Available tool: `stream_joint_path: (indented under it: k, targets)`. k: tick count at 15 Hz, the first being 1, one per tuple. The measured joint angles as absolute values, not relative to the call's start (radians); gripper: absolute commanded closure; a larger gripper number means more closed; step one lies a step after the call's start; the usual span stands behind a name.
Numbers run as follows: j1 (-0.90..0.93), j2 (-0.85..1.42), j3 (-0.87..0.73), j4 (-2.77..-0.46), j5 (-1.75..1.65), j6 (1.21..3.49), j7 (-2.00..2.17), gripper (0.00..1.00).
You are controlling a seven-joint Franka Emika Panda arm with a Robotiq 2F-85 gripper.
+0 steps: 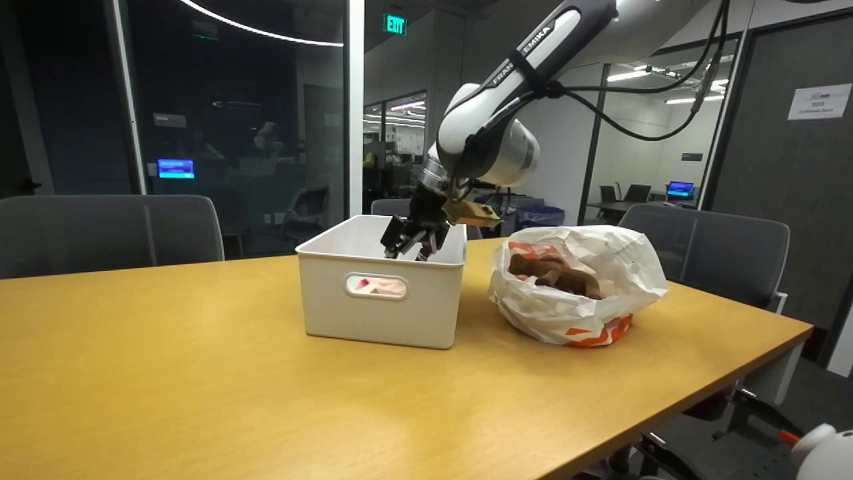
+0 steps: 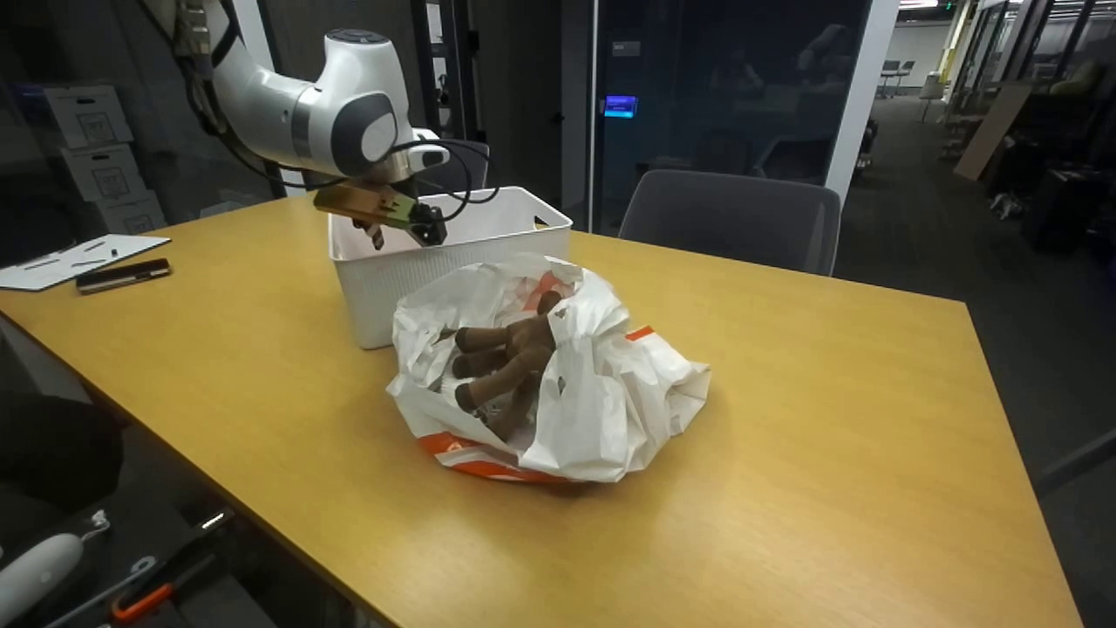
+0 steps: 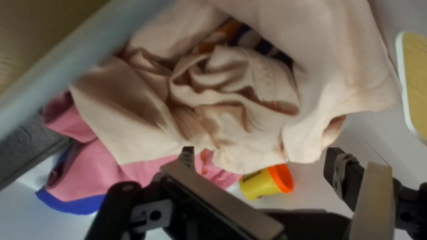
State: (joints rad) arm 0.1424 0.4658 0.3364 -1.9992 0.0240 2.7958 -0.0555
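"What's closest to the gripper (image 3: pixel 262 153)?"

"A crumpled peach cloth (image 3: pixel 233 100) — it lies in the white bin (image 1: pixel 380 320), with pink fabric (image 3: pixel 86 170) showing from under its edge."

"Are the fingers (image 3: pixel 223 201) on it?"

"They stand wide apart, at the bin's mouth. Whether a tip brushes the cloth, I can't tell."

"And the yellow tub (image 3: pixel 258 186)?"

"In the bin too, near the cloth's edge, orange lid (image 3: pixel 282 178) on."

"Beyond the bin?"

"A white plastic bag (image 2: pixel 593 419) near it on the table (image 2: pixel 828 436) — open, a brown soft toy (image 2: pixel 514 358) lying in it. A grey chair (image 2: pixel 732 218) stands past the table's edge."
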Motion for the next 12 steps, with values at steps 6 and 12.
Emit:
stream_joint_path:
  k: [6, 12]
  targets:
    - [0.164, 0.515, 0.297, -1.999, 0.024, 2.659, -0.054, 0.28]
    - [0.187, 0.518, 0.279, -1.993, 0.024, 2.649, -0.055, 0.74]
